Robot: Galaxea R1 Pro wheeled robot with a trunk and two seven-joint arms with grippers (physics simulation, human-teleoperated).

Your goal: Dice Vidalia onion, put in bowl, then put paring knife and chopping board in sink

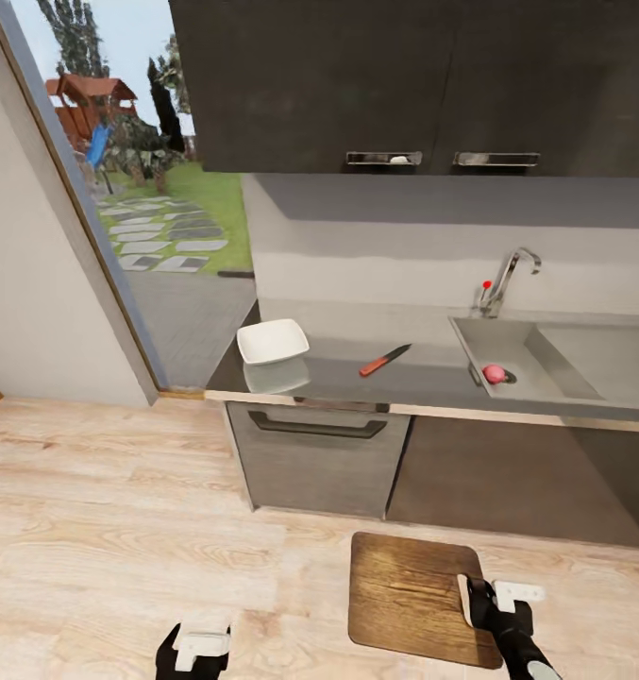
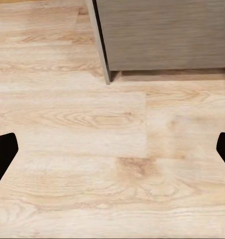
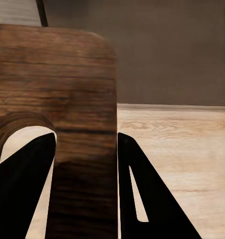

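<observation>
Currently the right gripper point(image 1: 478, 599) is clamped on the chopping board point(image 1: 409, 595), holding it by its right edge, level, above the wooden floor point(image 1: 121, 510) in front of the cabinets. From the right wrist view, the two dark fingers point(image 3: 27, 184) sit on either side of the strip of chopping board point(image 3: 57, 79) beside the handle slot, pressed against the wood.

The left gripper point(image 1: 198, 650) is low in the head view and carries nothing. From the left wrist view, its fingertips point(image 2: 2, 149) stand wide apart at the frame edges, with bare floor point(image 2: 92, 149) between them and a grey cabinet front point(image 2: 162, 35) beyond.

On the countertop point(image 1: 423, 382):
- the bowl point(image 1: 273, 340) sits at the left end, near the glass door;
- the paring knife point(image 1: 385, 360) lies flat at an angle between the bowl and the sink, well apart from both, red handle toward the robot.

The sink point(image 1: 536, 378) is set at the right end of the countertop, with the tap point(image 1: 506, 279) behind it. The Vidalia onion point(image 1: 493, 373) rests on the basin floor, near the front left corner
</observation>
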